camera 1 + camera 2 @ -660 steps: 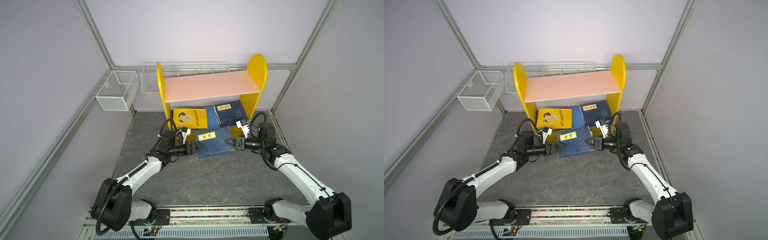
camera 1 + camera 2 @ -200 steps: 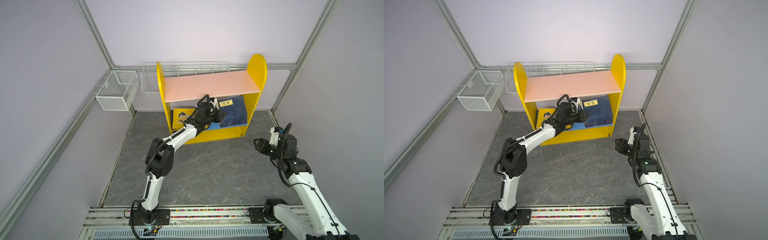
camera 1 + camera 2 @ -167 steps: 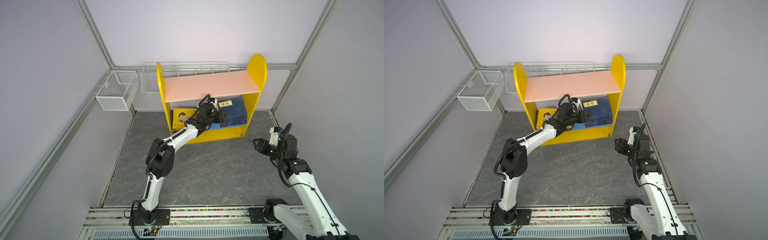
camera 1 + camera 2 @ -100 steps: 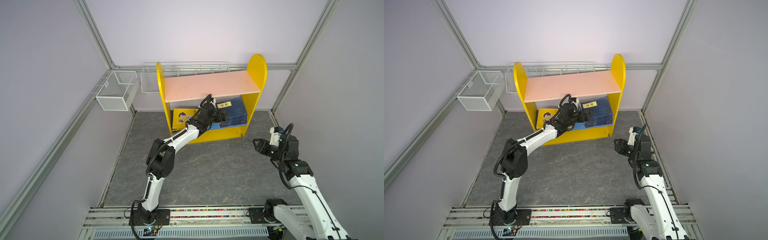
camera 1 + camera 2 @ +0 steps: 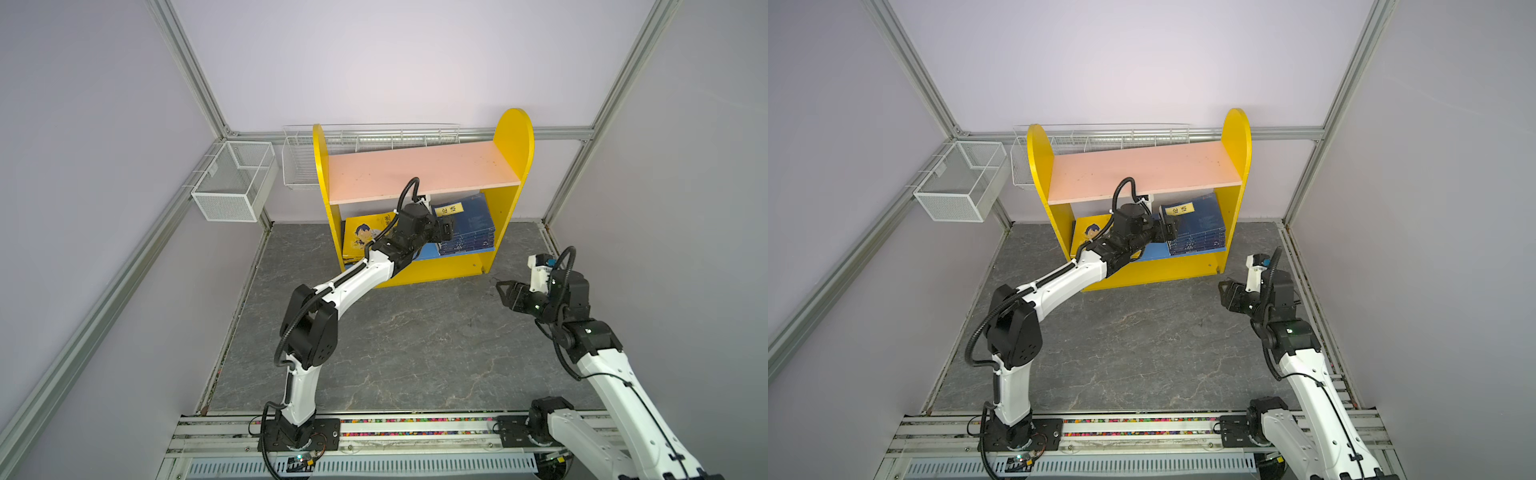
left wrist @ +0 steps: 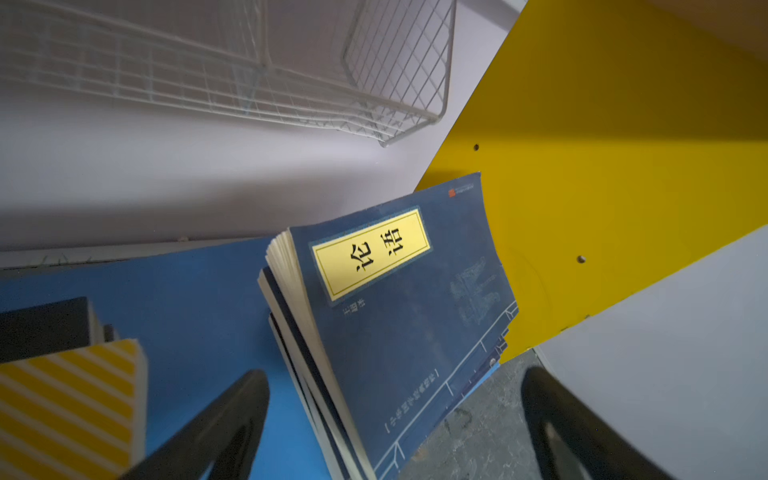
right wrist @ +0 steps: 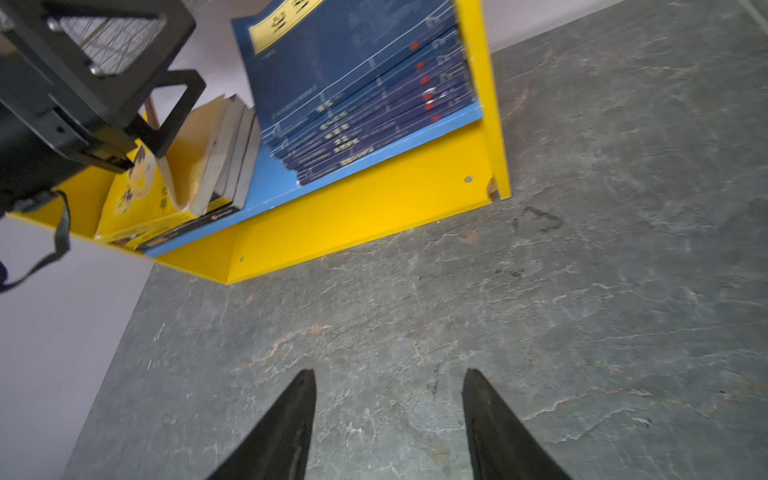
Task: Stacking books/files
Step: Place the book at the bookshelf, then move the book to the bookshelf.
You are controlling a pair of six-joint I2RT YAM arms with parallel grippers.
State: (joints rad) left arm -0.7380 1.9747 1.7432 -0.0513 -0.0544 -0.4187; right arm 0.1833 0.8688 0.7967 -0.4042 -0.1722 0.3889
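Navy paperbacks with pale-yellow title labels (image 5: 469, 232) lie in a tilted stack on the blue lower shelf (image 6: 187, 299) of the yellow wooden bookcase (image 5: 513, 137), against its right panel. Yellow cartoon-boy books (image 5: 365, 235) lean at its left end. The left gripper (image 5: 448, 228), jaws wide, sits beside the navy stack. The right gripper (image 5: 500, 289), half-spread and empty, hovers before the bookcase.

I saw the navy books (image 5: 465, 230) stacked in the shelf's (image 5: 436, 266) lower compartment, tilted against its right side panel with their spines facing forward. The top cover showed a pale-yellow title label (image 6: 370, 253). Apart from them, at the left end, the yellow cartoon-boy book (image 5: 365, 237) leaned with the black books (image 6: 45, 328) beside it.
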